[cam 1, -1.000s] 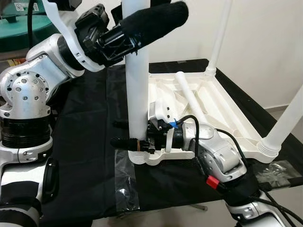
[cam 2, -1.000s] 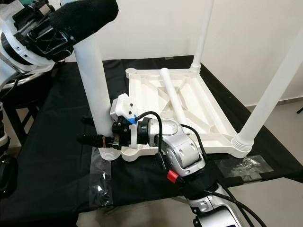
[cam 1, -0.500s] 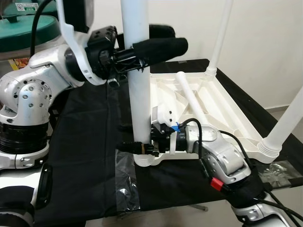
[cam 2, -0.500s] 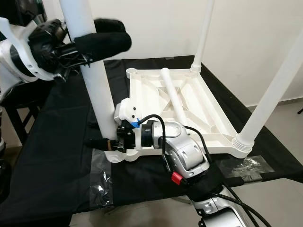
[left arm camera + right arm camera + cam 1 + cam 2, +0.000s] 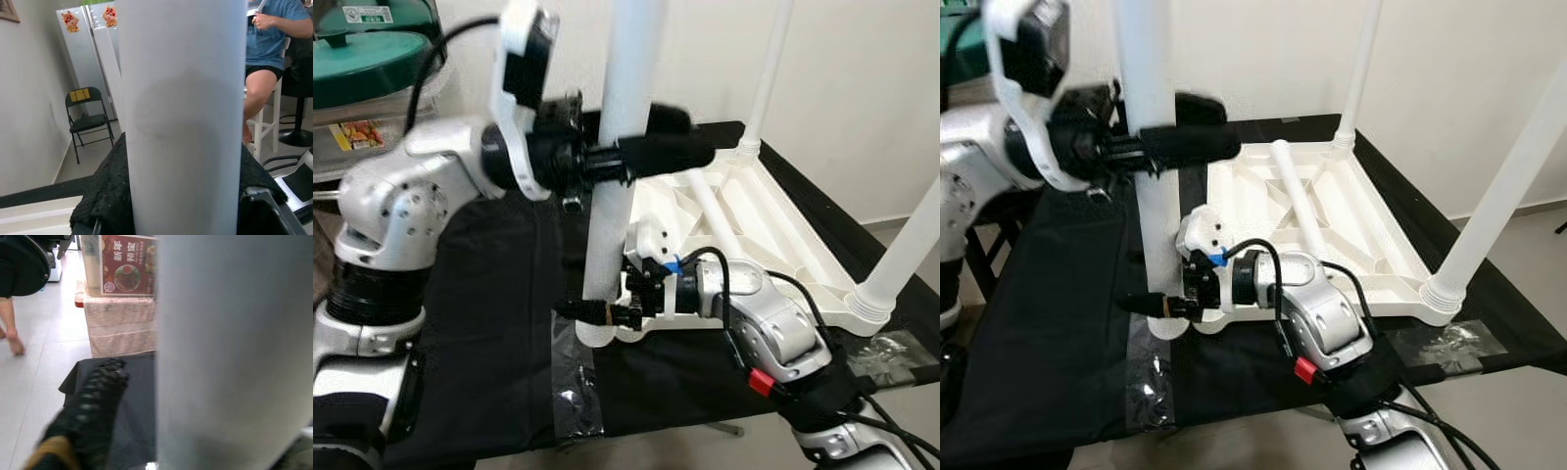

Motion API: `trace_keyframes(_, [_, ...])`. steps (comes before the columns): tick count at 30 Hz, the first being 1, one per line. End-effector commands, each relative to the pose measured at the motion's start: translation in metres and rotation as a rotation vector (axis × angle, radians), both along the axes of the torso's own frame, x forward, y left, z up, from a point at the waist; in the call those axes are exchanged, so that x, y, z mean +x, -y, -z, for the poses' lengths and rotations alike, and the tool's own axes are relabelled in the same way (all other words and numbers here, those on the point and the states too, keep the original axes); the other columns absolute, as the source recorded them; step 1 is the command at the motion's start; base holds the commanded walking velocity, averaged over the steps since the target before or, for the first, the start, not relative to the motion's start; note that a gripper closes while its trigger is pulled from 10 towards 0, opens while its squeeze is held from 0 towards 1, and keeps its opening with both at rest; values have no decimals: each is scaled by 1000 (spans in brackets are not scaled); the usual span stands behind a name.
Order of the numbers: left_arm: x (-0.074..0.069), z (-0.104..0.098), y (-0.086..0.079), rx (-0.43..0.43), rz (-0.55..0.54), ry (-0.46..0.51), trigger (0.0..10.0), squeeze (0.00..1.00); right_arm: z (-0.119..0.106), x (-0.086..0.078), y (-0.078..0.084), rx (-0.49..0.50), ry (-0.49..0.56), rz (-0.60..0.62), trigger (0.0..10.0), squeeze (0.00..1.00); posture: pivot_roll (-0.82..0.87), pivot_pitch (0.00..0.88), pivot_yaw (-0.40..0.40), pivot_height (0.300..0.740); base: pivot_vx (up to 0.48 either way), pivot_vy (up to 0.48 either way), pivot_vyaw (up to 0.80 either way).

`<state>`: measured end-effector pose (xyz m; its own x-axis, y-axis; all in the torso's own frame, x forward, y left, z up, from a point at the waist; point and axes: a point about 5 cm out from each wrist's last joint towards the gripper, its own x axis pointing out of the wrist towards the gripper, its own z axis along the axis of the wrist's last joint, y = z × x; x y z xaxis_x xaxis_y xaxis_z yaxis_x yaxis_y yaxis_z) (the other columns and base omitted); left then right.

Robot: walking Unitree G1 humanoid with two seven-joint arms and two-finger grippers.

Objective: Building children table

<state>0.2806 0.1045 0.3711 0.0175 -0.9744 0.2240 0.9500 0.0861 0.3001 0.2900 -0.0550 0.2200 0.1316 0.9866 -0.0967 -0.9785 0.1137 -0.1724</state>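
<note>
A white children's table top (image 5: 783, 220) lies upside down on the black-covered table (image 5: 499, 323). A thick white table leg (image 5: 612, 225) stands at its near left corner, leaning slightly. My left gripper (image 5: 646, 152) is shut on this leg at mid-height, its black padded fingers (image 5: 102, 196) on either side. My right gripper (image 5: 592, 311) is open around the same leg near its base, with one finger (image 5: 93, 406) beside it. Another leg (image 5: 769, 78) stands at the far corner, and one (image 5: 906, 250) at the near right. A loose leg (image 5: 710, 201) lies inside the top.
A green-lidded container (image 5: 362, 59) stands at the back left. Clear tape patches (image 5: 576, 382) hold the cloth near the front edge. In the left wrist view, a seated person (image 5: 274, 44) and a folding chair (image 5: 88, 122) are in the room behind.
My left arm has swung forward and lower, its gripper now level across the leg. The leg's top has tipped to the right. The right gripper stays at the base.
</note>
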Motion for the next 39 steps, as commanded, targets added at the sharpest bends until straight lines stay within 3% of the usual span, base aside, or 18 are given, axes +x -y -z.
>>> trace_keyframes(1, [-5,1,6,13,44,13,0,0,-10,-9,-14,-10,57,-92,10000,1000,2,16,12,740,0,0,0])
trace_keyframes(2, [-5,1,6,13,44,13,0,0,-10,-9,-14,-10,57,-92,10000,1000,2,16,12,740,0,0,0])
trace_keyframes(3, [-6,1,7,8,54,9,0,0,-10,-11,-17,-19,61,-115,10000,27,1,17,12,740,0,0,0])
trace_keyframes(4, [-7,1,7,5,60,8,0,0,-10,-12,-18,-26,63,-130,10000,0,0,17,11,740,0,0,0])
trace_keyframes(13, [-11,1,9,5,97,9,0,0,-9,-10,-27,-20,70,-115,10000,0,3,18,10,740,0,0,0])
trace_keyframes(14, [-13,2,9,7,112,7,0,0,-10,-7,-29,-8,76,-91,8157,0,3,18,12,740,0,0,0])
trace_keyframes(15, [-13,2,9,7,112,7,0,0,-10,-7,-29,-8,76,-91,8157,0,3,18,12,740,0,0,0])
trace_keyframes(16, [-14,2,9,6,119,6,0,0,-12,-4,-29,4,81,-74,0,0,4,18,11,740,0,0,0])
trace_keyframes(38, [-21,-3,9,-37,159,9,0,0,-13,-3,-32,28,80,-60,0,0,-1,14,15,740,0,0,0])
trace_keyframes(39, [-18,-8,7,-75,137,2,10000,1000,-12,-3,-31,28,79,-49,0,0,-3,13,17,740,0,0,0])
